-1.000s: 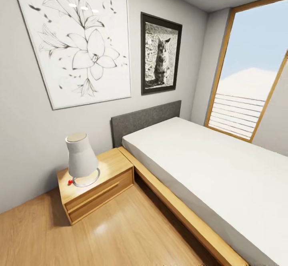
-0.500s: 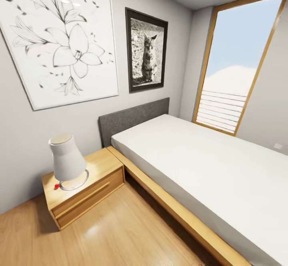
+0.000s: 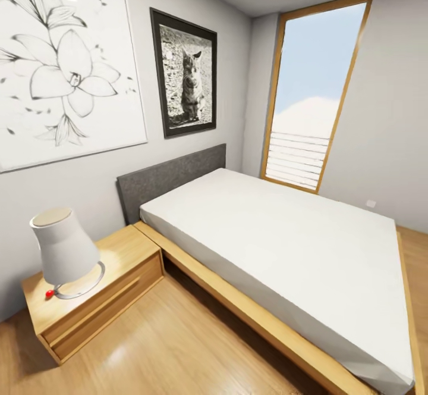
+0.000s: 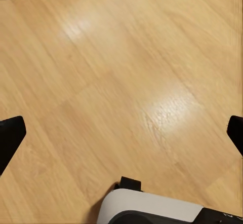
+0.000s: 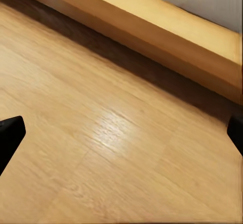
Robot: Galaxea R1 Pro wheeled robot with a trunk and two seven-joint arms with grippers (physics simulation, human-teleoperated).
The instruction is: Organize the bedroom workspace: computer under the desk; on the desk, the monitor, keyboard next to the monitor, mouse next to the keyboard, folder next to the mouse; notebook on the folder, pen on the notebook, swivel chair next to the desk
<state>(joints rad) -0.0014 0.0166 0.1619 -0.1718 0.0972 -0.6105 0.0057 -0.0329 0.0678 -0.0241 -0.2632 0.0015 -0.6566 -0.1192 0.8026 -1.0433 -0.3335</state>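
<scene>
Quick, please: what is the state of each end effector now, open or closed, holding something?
Left end effector: open, holding nothing, over the floor.
Right end effector: open, holding nothing, over the floor near the bed frame.

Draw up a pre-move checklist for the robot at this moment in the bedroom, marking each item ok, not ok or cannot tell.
1. Left gripper open and empty: ok; fingertips spread wide over bare floor.
2. Right gripper open and empty: ok.
3. Desk or any workspace item in sight: not ok; the head view shows the bed, nightstand and lamp.
4. Distance from the bed frame: cannot tell; it lies ahead of the right gripper.
5. Which way to the desk: cannot tell.
</scene>
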